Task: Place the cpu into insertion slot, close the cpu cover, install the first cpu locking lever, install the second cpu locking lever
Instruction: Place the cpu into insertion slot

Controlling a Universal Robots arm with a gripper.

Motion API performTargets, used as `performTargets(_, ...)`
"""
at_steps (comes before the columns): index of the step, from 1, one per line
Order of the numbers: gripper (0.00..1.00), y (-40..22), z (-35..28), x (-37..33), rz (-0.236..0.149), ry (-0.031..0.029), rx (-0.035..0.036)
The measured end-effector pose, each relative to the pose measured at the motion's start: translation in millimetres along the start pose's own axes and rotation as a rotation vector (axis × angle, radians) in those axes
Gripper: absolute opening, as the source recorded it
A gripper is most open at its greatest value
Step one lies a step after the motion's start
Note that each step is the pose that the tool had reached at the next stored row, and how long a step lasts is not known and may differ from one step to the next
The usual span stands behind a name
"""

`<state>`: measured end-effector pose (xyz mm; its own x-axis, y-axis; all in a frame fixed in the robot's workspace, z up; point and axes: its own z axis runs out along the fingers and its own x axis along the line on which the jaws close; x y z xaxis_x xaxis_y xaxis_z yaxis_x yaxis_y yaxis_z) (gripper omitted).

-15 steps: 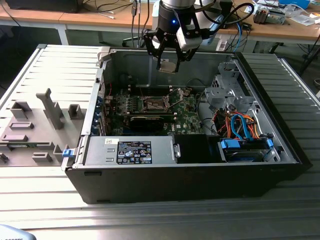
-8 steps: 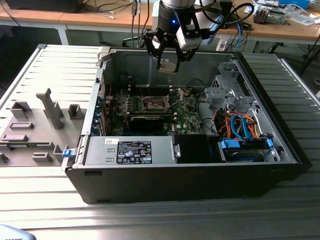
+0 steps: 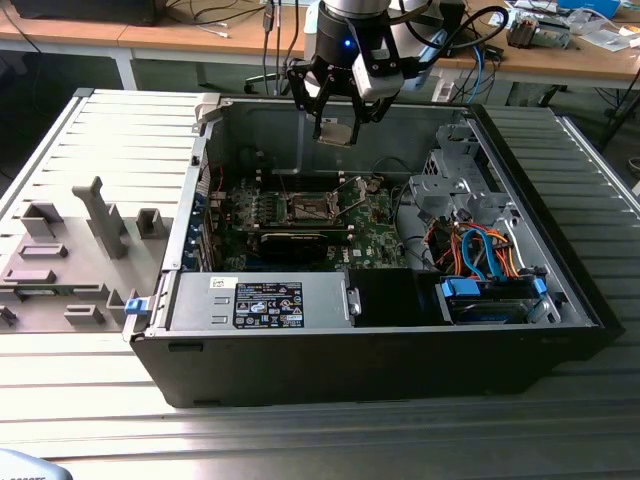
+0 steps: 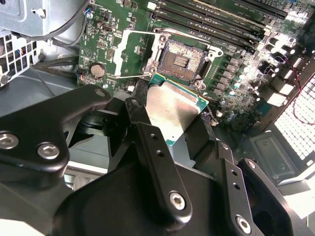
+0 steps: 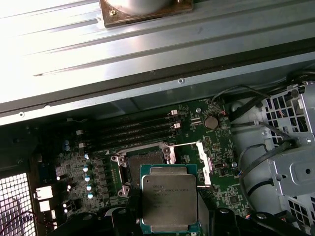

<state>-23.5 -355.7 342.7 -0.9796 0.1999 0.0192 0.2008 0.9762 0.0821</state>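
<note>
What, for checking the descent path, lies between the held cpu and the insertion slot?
Nothing: in the exterior view, open air separates the cpu from the insertion slot.

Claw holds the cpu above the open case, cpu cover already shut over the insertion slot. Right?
No: the cpu cover is swung open beside the bare insertion slot, as the second wrist view shows. The claw does hold the cpu above the open case.

My arm (image 3: 352, 22) is silver and black with a blue light (image 3: 347, 43) and trailing black cables (image 3: 478, 22); my gripper (image 3: 335, 128) has black links (image 4: 157, 167) with silver screws (image 4: 177, 199).
</note>
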Motion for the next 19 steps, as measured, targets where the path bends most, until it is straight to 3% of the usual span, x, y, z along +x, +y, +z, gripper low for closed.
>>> performTargets(19, 0.55, 0.0, 0.0, 0.0, 0.01, -0.0009, -0.0002)
